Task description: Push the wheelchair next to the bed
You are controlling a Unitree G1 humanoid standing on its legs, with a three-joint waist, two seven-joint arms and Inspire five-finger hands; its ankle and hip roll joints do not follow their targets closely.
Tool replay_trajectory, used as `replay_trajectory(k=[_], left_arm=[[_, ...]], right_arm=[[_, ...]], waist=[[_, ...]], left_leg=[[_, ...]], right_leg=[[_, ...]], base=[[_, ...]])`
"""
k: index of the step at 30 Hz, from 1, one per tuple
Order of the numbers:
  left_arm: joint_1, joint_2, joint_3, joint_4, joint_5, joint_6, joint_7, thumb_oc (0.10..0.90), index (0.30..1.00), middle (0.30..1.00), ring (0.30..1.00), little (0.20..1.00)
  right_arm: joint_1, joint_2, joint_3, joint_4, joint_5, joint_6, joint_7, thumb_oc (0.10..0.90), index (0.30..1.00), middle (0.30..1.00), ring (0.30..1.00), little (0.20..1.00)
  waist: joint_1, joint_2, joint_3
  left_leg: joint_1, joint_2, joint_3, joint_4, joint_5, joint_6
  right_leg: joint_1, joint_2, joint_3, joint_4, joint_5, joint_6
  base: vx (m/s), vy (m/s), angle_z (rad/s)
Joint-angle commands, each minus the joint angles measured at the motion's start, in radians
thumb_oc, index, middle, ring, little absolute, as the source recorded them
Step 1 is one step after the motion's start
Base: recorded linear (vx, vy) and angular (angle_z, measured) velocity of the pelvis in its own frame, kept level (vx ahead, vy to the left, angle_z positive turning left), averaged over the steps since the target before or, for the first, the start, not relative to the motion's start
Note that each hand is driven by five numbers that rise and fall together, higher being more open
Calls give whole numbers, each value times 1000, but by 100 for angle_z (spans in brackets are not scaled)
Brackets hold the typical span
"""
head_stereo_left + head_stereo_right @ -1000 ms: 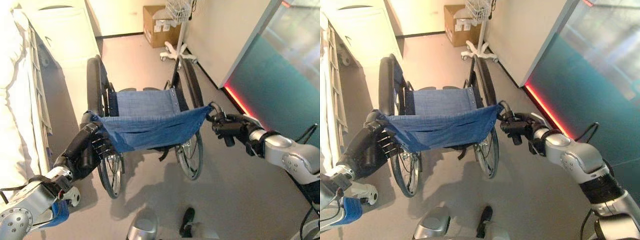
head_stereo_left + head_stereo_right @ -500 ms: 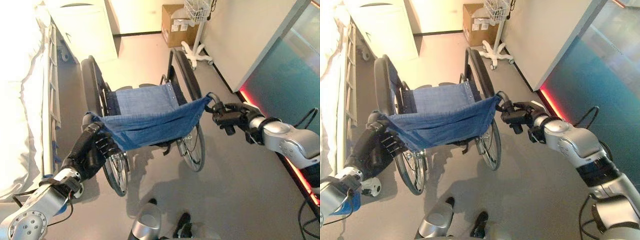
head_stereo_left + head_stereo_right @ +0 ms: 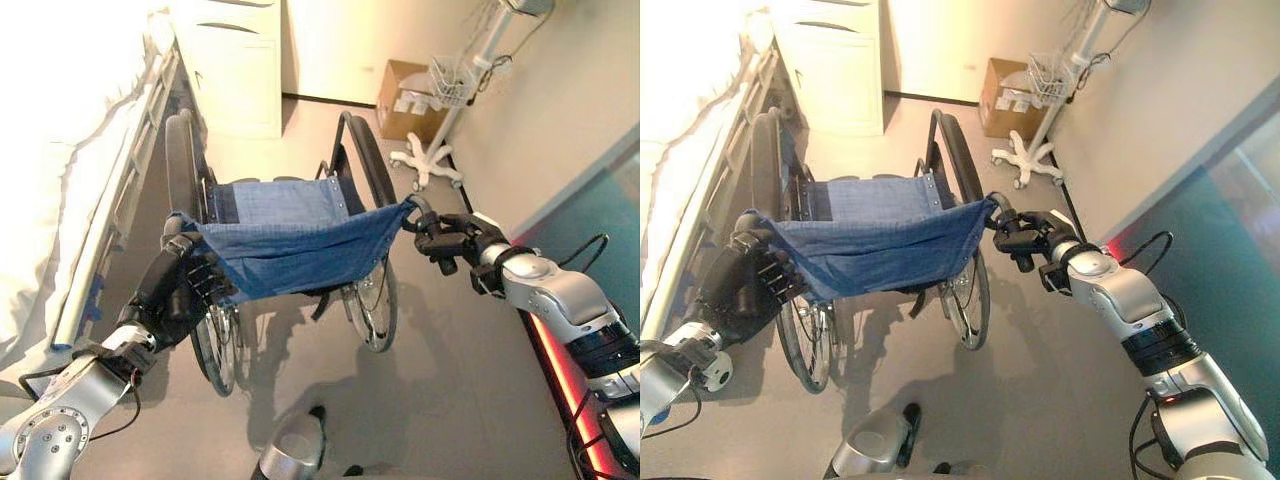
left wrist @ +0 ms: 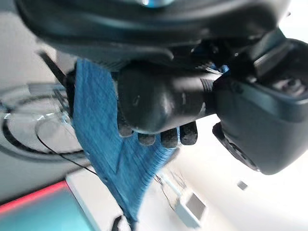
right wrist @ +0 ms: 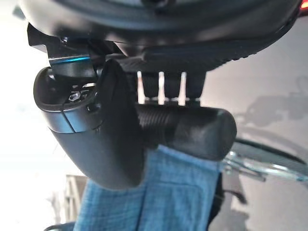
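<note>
A wheelchair [image 3: 290,235] with a blue cloth back and seat and large black wheels stands on the grey floor, close beside the white bed [image 3: 70,150] on my left. My left hand [image 3: 178,283] is curled round its left push handle [image 4: 163,101]. At the other side my right hand [image 3: 450,238] grips the right push handle [image 5: 187,126]. Both wrist views show the fingers wrapped round the black grips, with the blue cloth [image 5: 159,192] just past them.
A white cabinet [image 3: 235,65] stands ahead at the bed's end. A cardboard box [image 3: 405,95] and a wheeled stand with a wire basket [image 3: 445,120] are at the far right by the wall. A teal panel with a red strip [image 3: 590,330] runs along my right.
The camera has swung, and the wheelchair has rolled forward alongside the bed toward the cabinet. Both hands keep their hold on the handles.
</note>
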Motion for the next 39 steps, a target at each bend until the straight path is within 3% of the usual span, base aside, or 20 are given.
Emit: replay_trajectory(k=[1,3,4,6,8,9,13,15,17,19,22,25,27,29,30,31,36,37,38,39], left_arm=[[-161,72,21,-45,-65,-206,-25,400,300,300,300,300],[-184,95,4,-55,-79,-218,-16,400,300,300,300,300],[-208,110,-22,-66,-70,-219,-1,400,300,300,300,300],[-208,103,-22,-75,-48,-210,5,400,300,300,300,300],[-175,60,-13,-98,-30,-186,-3,400,300,300,300,300],[-172,57,-12,-99,-30,-183,-4,400,300,300,300,300],[-155,32,-13,-92,-18,-149,1,400,300,300,300,300],[-169,21,-24,-58,-18,-162,13,400,300,300,300,300],[-190,17,-27,-31,-18,-174,31,400,300,300,300,300],[-204,15,-27,-13,-21,-178,39,400,300,300,300,300],[-220,25,-12,28,-9,-179,27,400,300,300,300,300],[-254,31,-22,73,2,-169,10,400,300,300,300,300],[-279,21,-59,89,24,-172,2,400,300,300,300,300],[-279,10,-69,76,45,-168,-5,400,300,300,300,300],[-278,8,-72,72,51,-168,-8,400,300,300,300,300],[-281,9,-67,72,54,-162,-18,400,300,300,300,300],[-320,43,-84,98,35,-156,-47,400,300,300,300,300],[-347,58,-93,105,32,-133,-52,400,300,300,300,300],[-383,76,-105,125,38,-105,-65,400,300,300,300,300],[-387,78,-107,128,39,-104,-68,400,300,300,300,300]], right_arm=[[-21,0,43,-154,33,-120,86,400,300,300,300,300],[-19,-18,29,-159,47,-132,71,400,300,300,300,300],[-31,-39,13,-193,104,-104,32,400,300,300,300,300],[-38,-42,5,-223,138,-71,10,400,300,300,300,300],[-44,-75,-8,-243,185,-26,15,400,300,300,300,300],[-45,-80,-8,-243,189,-24,15,400,300,300,300,300],[-77,-151,9,-215,243,-17,48,400,300,300,300,300],[-93,-147,30,-190,229,-17,69,400,300,300,300,300],[-76,-135,29,-199,198,-10,82,400,300,300,300,300],[-59,-125,27,-210,176,-7,89,400,300,300,300,300],[-53,-99,31,-219,152,1,85,400,300,300,300,300],[-70,-75,48,-213,154,17,63,400,300,300,300,300],[-52,-62,58,-218,152,19,38,400,300,300,300,300],[-9,-64,41,-235,137,16,41,400,300,300,300,300],[6,-67,35,-241,132,14,43,400,300,300,300,300],[24,-71,23,-237,127,7,57,400,300,300,300,300],[79,-54,-6,-237,114,1,52,400,300,300,300,300],[96,-54,-17,-241,137,4,32,400,300,300,300,300],[117,-53,-33,-244,158,1,14,400,300,300,300,300],[119,-53,-35,-245,160,0,13,400,300,300,300,300]], waist=[[-30,52,-35],[-54,65,-19],[-79,52,-3],[-84,39,0],[-87,10,-24],[-88,8,-27],[-102,-10,-66],[-122,0,-63],[-135,8,-45],[-143,18,-39],[-136,44,-37],[-130,72,-41],[-125,104,-43],[-128,119,-41],[-130,122,-41],[-135,115,-45],[-127,108,-55],[-129,100,-58],[-134,90,-63],[-134,89,-63]], left_leg=[[-108,-29,-91,48,32,-113],[-66,-5,-144,31,-2,-122],[-13,35,-197,17,-56,-134],[21,67,-212,6,-74,-147],[54,103,-223,-6,-79,-169],[56,106,-223,-6,-78,-172],[51,161,-181,65,-18,-216],[-13,180,-117,247,73,-230],[-81,173,-63,390,78,-221],[-99,171,-36,401,72,-217],[-93,157,-16,248,76,-217],[-92,192,23,49,150,-249],[-109,236,45,-135,284,-292],[-129,255,62,-205,328,-305],[-131,255,72,-201,325,-301],[-121,241,90,-194,260,-280],[-153,194,72,-62,175,-249],[-150,178,78,-26,148,-230],[-129,148,79,-24,126,-205],[-126,145,81,-26,125,-203]], right_leg=[[38,-43,19,-383,328,21],[-22,-100,49,-473,384,33],[-84,-167,95,-542,493,69],[-90,-160,97,-539,499,82],[-51,-127,76,-560,455,90],[-47,-125,73,-562,453,88],[3,-97,34,-573,397,39],[27,-76,8,-563,363,-11],[45,-69,-21,-549,349,-42],[57,-59,-34,-544,342,-52],[84,-27,-44,-532,312,-53],[125,4,-73,-532,278,-59],[193,40,-86,-546,241,-68],[235,49,-82,-545,215,-71],[244,45,-81,-540,203,-71],[246,28,-76,-527,194,-61],[262,-22,-84,-446,153,-38],[261,-46,-93,-406,157,-20],[237,-82,-99,-327,206,18],[233,-87,-98,-320,208,22]], base=[[101,-229,61],[211,-432,91],[323,-552,100],[336,-418,98],[412,-358,83],[383,-291,75],[276,-153,79],[172,-103,46],[150,-113,35],[200,-36,26],[262,41,18],[310,97,16],[458,183,31],[381,203,11],[326,253,-2],[271,242,-3],[301,236,-23],[370,308,-8],[355,303,-6],[306,296,1]])
